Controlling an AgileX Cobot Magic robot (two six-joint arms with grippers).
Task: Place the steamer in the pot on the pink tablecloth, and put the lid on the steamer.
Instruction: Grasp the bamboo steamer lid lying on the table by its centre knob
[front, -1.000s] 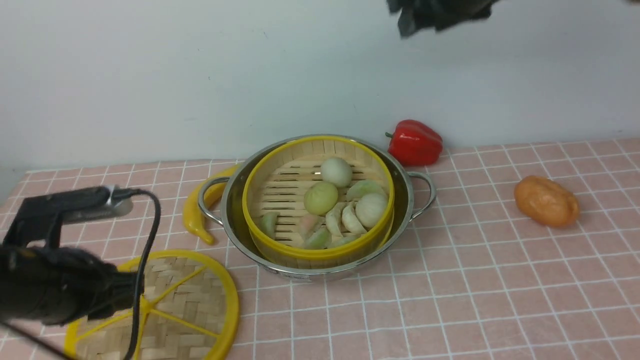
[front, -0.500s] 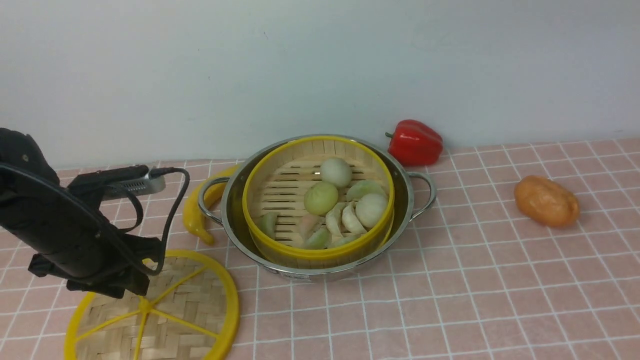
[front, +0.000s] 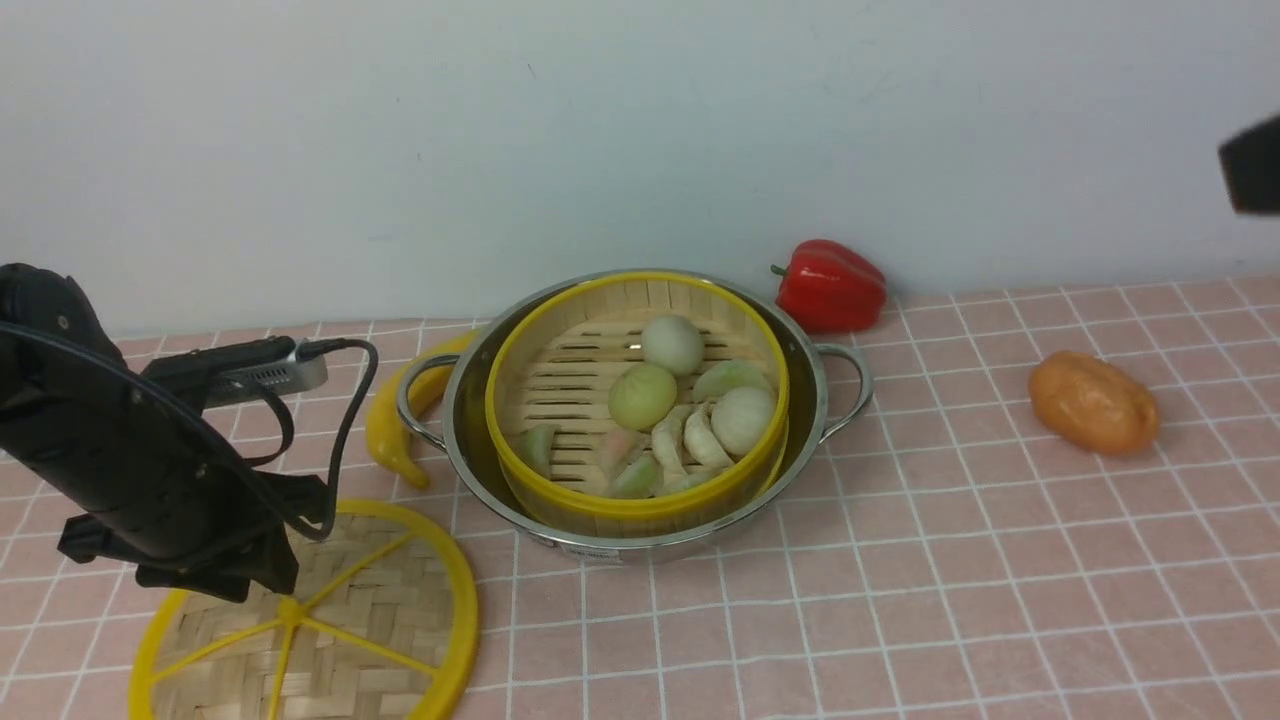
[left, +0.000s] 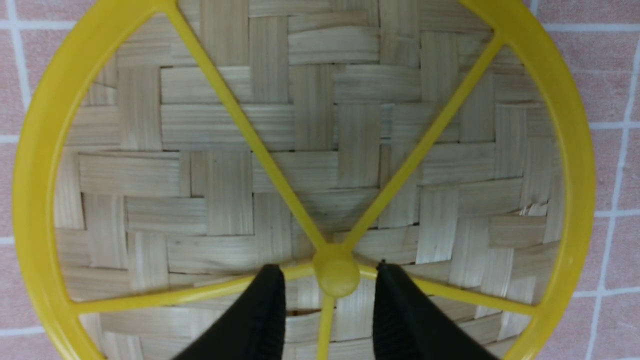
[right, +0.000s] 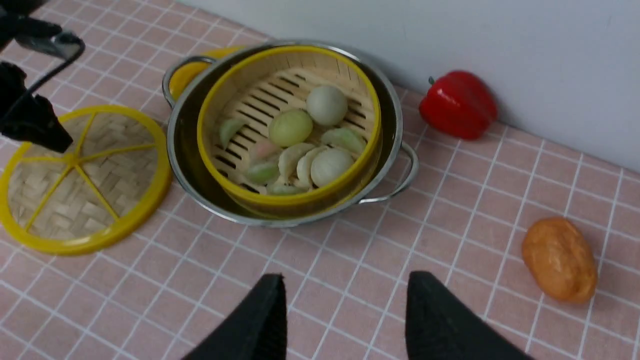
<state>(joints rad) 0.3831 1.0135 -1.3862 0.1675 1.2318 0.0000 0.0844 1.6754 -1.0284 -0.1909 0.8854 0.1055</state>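
Half the task looks done: the steamer (front: 640, 505) sits inside the pot (front: 462, 420) on the pink tablecloth (front: 900, 560), while the lid (front: 380, 600) lies flat beside the pot, left jaws parted astride its hub, not yet gripping, right jaws wide and empty.

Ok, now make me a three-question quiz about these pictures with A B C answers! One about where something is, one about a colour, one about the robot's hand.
1. Where is the steamer? A) on a shelf B) in the pot C) on the floor
2. What colour is the pepper? A) red B) green C) purple
3. The left gripper over the lid is: A) squeezing a spoon B) shut tight C) open
Answers: 1 B, the pot's steel wall rings it; 2 A, it is shiny red; 3 C, its fingers stand apart either side of the hub.
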